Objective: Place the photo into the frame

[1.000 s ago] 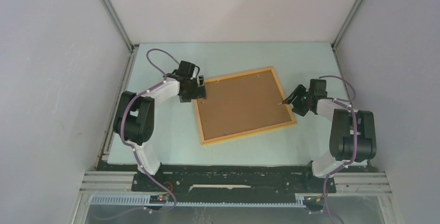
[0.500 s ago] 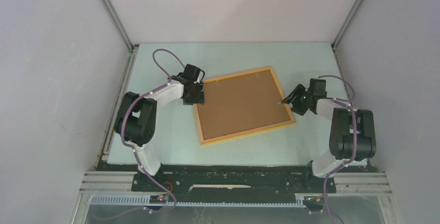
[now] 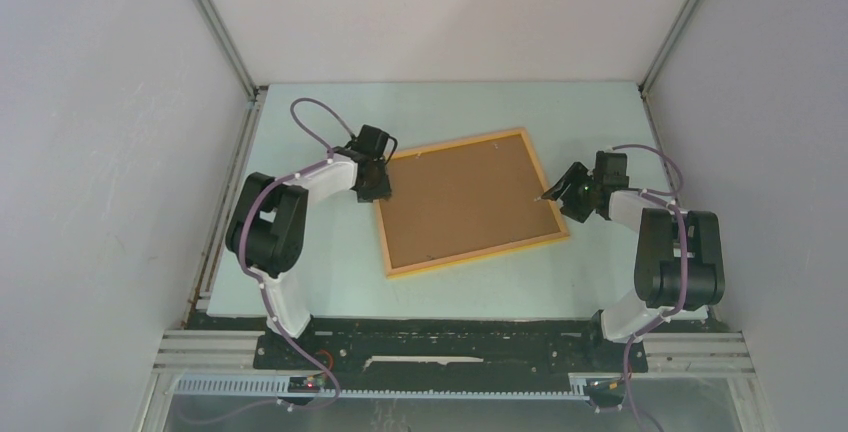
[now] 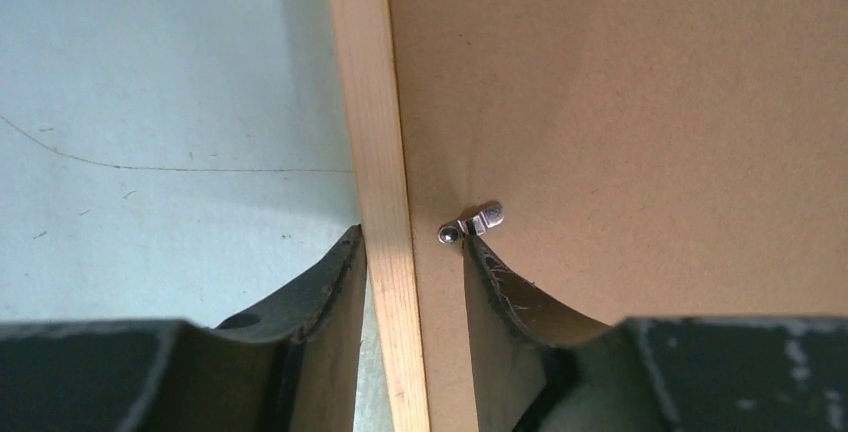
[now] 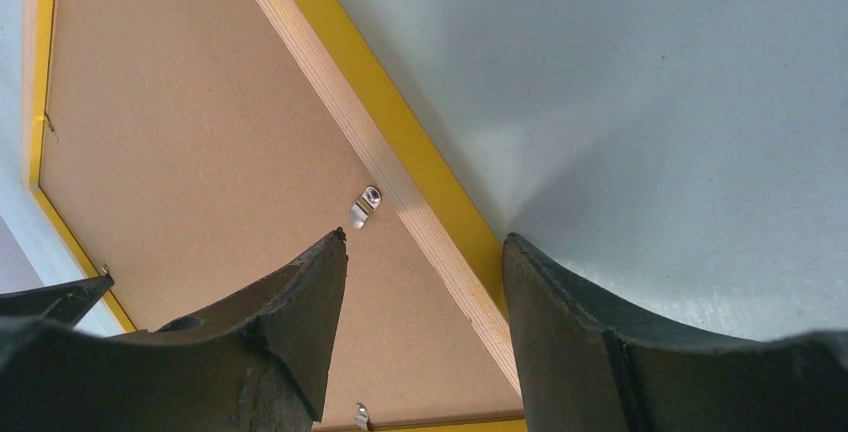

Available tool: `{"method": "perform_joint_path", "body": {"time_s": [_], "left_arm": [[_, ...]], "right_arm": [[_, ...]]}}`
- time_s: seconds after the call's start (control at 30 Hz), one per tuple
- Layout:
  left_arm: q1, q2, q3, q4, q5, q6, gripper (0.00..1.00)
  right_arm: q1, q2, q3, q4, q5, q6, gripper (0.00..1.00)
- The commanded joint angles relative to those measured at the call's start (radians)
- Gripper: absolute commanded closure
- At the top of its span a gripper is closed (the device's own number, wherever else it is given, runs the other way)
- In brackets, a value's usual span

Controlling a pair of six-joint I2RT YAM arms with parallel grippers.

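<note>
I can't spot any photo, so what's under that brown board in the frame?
Only the brown board shows, lying inside the frame; whatever is beneath it is covered.

1. The left gripper (image 4: 410, 242) has pulled its fingers closer together. They were spread wide before.
2. Now one finger sits on each side of the frame (image 4: 368, 92) rail.
3. The left arm (image 3: 300, 184) has shifted a little.

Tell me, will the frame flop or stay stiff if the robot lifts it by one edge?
Probably stiff: the frame has solid wooden rails with a board clipped inside. It looks thin and flat, so likely light. Lying flat, it should slide rather than tip if pushed.
</note>
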Motion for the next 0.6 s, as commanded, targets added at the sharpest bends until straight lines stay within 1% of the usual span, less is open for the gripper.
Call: {"method": "perform_joint_path", "body": {"time_s": [0.0, 0.07, 0.17, 0.2, 0.3, 0.47, 0.53, 0.57], "left_arm": [[-0.006, 0.023, -0.029, 0.090, -0.102, -0.088, 0.66], [-0.005, 0.016, -0.042, 0.114, -0.104, -0.120, 0.71], [-0.005, 0.025, -0.038, 0.154, -0.071, -0.132, 0.71], [-0.005, 0.033, -0.030, 0.158, -0.057, -0.136, 0.69], [-0.005, 0.044, -0.020, 0.167, -0.037, -0.138, 0.58], [-0.004, 0.049, -0.017, 0.162, -0.047, -0.152, 0.54], [-0.004, 0.057, -0.012, 0.170, -0.027, -0.158, 0.47], [-0.003, 0.058, -0.013, 0.179, -0.015, -0.156, 0.42]], "right_arm": [[0.026, 0.021, -0.007, -0.007, -0.012, -0.006, 0.34], [0.027, 0.022, -0.005, -0.007, -0.014, -0.008, 0.34], [0.032, 0.024, -0.001, -0.011, -0.015, -0.013, 0.35], [0.032, 0.024, -0.001, -0.012, -0.016, -0.013, 0.35], [0.032, 0.024, 0.000, -0.012, -0.017, -0.014, 0.35], [0.037, 0.025, 0.000, -0.010, -0.017, -0.015, 0.35], [0.037, 0.025, 0.001, -0.009, -0.020, -0.016, 0.35], [0.037, 0.025, 0.001, -0.010, -0.019, -0.017, 0.35]]}}
